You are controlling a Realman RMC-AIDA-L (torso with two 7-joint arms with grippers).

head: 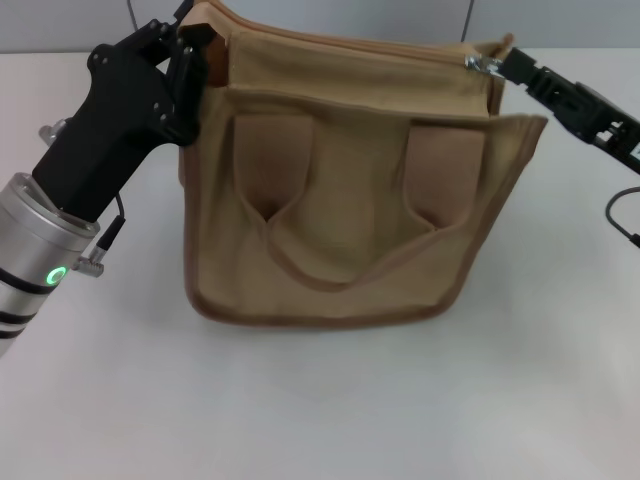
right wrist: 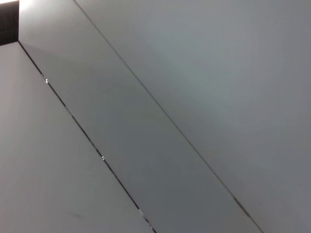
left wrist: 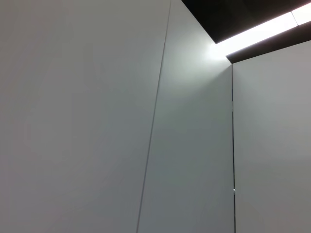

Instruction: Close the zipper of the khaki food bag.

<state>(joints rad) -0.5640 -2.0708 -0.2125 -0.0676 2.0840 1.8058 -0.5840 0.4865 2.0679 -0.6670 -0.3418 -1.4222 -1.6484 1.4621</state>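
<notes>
Where the top panel of the khaki food bag meets its right-hand corner, the zipper shows its silver slider and pull tab, with the tan zip line running leftward from there along the top edge. The bag stands upright near the middle of the white table, its front face with two brown strap patches and a looped handle turned toward the head camera. No brand, label or writing can be read on the bag or on the arms.

The right gripper reaches in from the right, and its tip sits at the slider, seemingly pinching the pull tab. The left gripper is at the bag's upper left corner, its black fingers closed on the brown end of the top edge there. Nothing else lies on the table around the bag.

Both wrist views show pale wall panels with thin seams, and some dark ceiling with a bright light; neither shows the bag or any fingers.
</notes>
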